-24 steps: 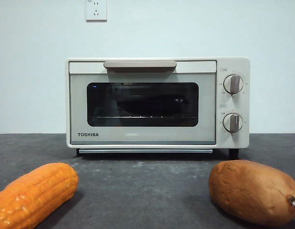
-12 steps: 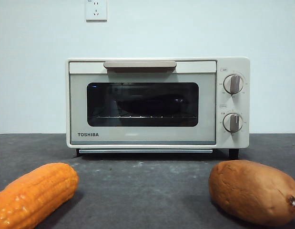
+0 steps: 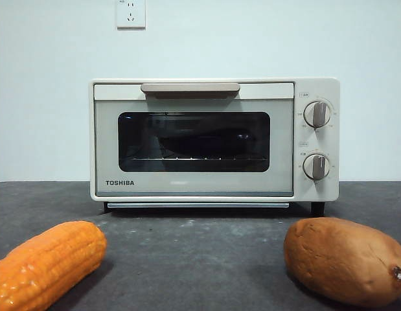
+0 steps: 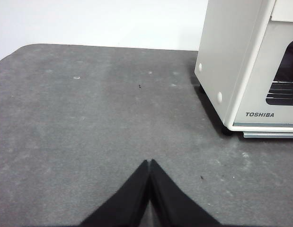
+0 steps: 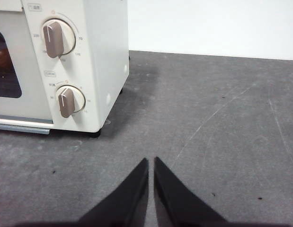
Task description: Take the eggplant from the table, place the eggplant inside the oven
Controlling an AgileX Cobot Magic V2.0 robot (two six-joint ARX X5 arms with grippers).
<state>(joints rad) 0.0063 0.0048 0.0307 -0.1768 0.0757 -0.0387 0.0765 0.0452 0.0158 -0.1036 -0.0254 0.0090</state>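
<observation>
Both tools, left (image 4: 149,163) and right (image 5: 151,161), closed, empty, low over table (image 4: 89,123).

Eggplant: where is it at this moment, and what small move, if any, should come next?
Probably none beyond keeping both arms parked. A dark long shape, likely the eggplant, lies on the rack behind the shut door of the oven. The left end effector and right end effector are shut, empty, beside the oven. Only the corn and sweet potato lie in front.
</observation>
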